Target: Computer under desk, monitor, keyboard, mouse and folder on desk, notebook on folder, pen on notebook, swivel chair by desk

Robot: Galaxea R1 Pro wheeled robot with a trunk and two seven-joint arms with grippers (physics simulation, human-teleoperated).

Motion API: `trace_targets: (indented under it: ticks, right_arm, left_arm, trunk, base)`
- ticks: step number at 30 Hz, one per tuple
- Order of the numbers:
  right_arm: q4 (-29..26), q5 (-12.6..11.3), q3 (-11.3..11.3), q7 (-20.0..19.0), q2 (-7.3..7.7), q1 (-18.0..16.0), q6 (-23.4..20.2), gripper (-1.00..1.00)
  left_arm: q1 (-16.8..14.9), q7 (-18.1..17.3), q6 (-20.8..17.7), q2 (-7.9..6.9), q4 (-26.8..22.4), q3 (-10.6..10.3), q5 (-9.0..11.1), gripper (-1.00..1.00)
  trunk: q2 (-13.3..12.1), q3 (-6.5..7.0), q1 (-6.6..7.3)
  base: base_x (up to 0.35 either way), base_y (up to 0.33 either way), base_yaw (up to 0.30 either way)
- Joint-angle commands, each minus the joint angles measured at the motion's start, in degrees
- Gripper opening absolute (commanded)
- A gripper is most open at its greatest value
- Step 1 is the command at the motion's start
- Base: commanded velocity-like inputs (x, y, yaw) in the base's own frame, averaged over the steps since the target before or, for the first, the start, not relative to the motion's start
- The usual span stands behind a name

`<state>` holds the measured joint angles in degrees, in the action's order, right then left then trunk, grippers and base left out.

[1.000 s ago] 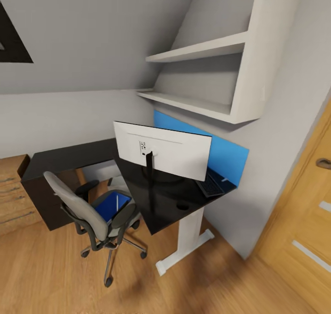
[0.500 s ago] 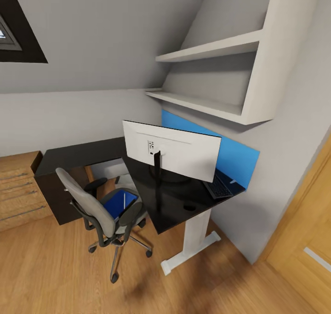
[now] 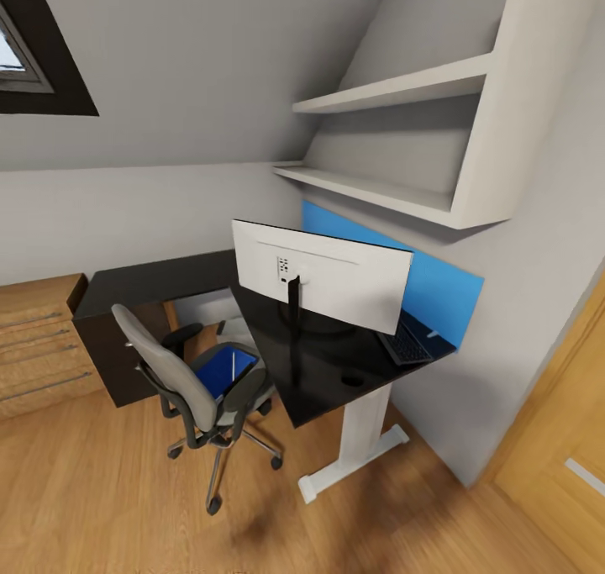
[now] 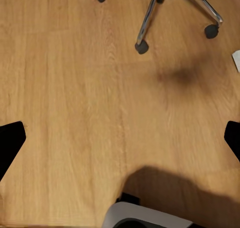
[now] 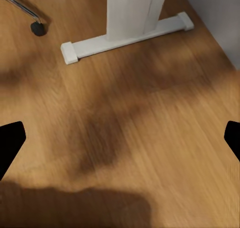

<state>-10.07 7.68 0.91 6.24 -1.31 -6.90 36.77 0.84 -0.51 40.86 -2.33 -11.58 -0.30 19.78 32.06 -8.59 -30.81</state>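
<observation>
The long L-shaped desk with a glossy black top, a white pedestal leg and a bright blue back panel stands in the corner under two white wall shelves. The wide flat monitor, white back toward the camera, stands upright on the desktop on its black stand. The slim grey keyboard with dark keys lies on the desktop behind the monitor, close to the blue panel. The office swivel chair with grey padded seat and back stands on the wooden floor just beside the desk, in its inner angle. The flat bright blue folder lies on the chair seat, and the thin white pen rests on top of it. A light wooden drawer unit stands against the wall beyond the desk's far end. The left gripper is spread wide with nothing between its fingers, above bare floor near the chair's casters. The right gripper is likewise spread and empty, above floor near the desk's white foot.
</observation>
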Motion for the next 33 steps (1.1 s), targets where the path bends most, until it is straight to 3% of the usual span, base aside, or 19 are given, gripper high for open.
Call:
trace_targets:
  ticks: [1, 19, 33]
  right_arm:
    - [0.1, 0.62, 0.14, 0.6, -0.06, -0.05, 0.04, 1.0]
    - [2.64, 0.76, 0.06, 0.62, 0.08, -0.05, 0.15, 1.0]
    - [2.68, 0.84, 0.14, 0.62, -0.01, -0.05, 0.09, 1.0]
  left_arm:
    - [0.03, -0.04, 0.08, 0.01, -0.11, -0.02, 0.22, 1.0]
    - [0.02, -0.13, 1.5, 0.25, -0.13, 0.03, 0.24, 1.0]
    - [0.03, -0.16, 1.65, 0.49, -0.37, -0.14, 0.28, 1.0]
  trunk:
    - [0.08, -0.08, -0.02]
    - [0.08, -0.08, -0.02]
    - [0.08, -0.08, -0.02]
  base:
    - [0.0, 0.0, 0.249]
    - [0.0, 0.0, 0.275]
    - [-0.17, 0.198, 0.281]
